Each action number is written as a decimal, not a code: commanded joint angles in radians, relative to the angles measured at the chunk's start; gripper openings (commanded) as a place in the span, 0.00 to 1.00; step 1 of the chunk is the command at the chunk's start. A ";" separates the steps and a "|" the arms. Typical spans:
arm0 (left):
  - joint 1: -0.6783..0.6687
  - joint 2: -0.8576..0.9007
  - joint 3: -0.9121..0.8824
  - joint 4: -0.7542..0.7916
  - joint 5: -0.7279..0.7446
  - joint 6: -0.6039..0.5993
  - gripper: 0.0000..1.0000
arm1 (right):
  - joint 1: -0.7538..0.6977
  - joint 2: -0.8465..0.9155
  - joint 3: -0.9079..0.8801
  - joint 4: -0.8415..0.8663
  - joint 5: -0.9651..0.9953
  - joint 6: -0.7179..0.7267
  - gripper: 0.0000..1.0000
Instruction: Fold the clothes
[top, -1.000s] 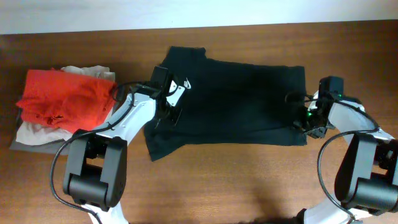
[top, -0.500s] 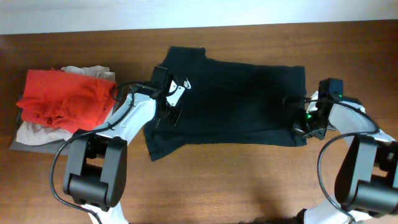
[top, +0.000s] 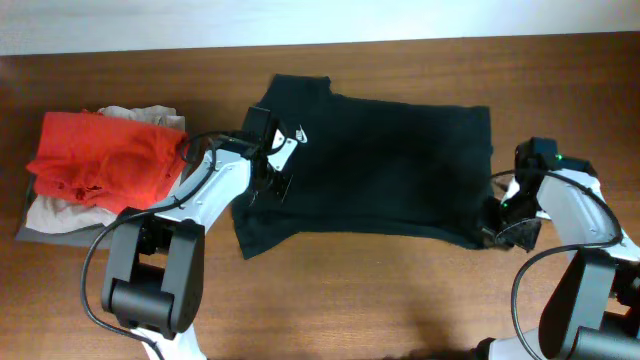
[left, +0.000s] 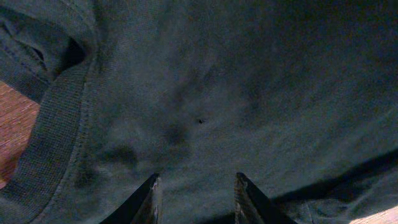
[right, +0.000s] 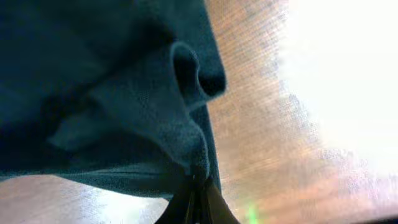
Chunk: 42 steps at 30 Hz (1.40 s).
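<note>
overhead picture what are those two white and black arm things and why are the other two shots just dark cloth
They are two robot arms at a wooden table, seen from a camera fixed above. The other two pictures come from cameras on each wrist, looking past that arm's tool. A black T-shirt lies spread out; a red garment sits on paler garments at the left. The right tool is pinched shut on the shirt's edge; the left tool stands open over the shirt.
</note>
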 joint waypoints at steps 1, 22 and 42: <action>0.001 0.010 -0.008 -0.001 0.011 0.021 0.38 | 0.003 -0.013 0.002 -0.044 0.062 0.061 0.04; 0.001 0.009 0.059 -0.201 0.029 0.020 0.38 | 0.003 -0.012 0.000 -0.038 0.180 0.151 0.22; 0.000 -0.616 -0.010 -0.349 -0.096 -0.118 0.28 | 0.003 -0.282 0.000 0.127 -0.238 -0.137 0.46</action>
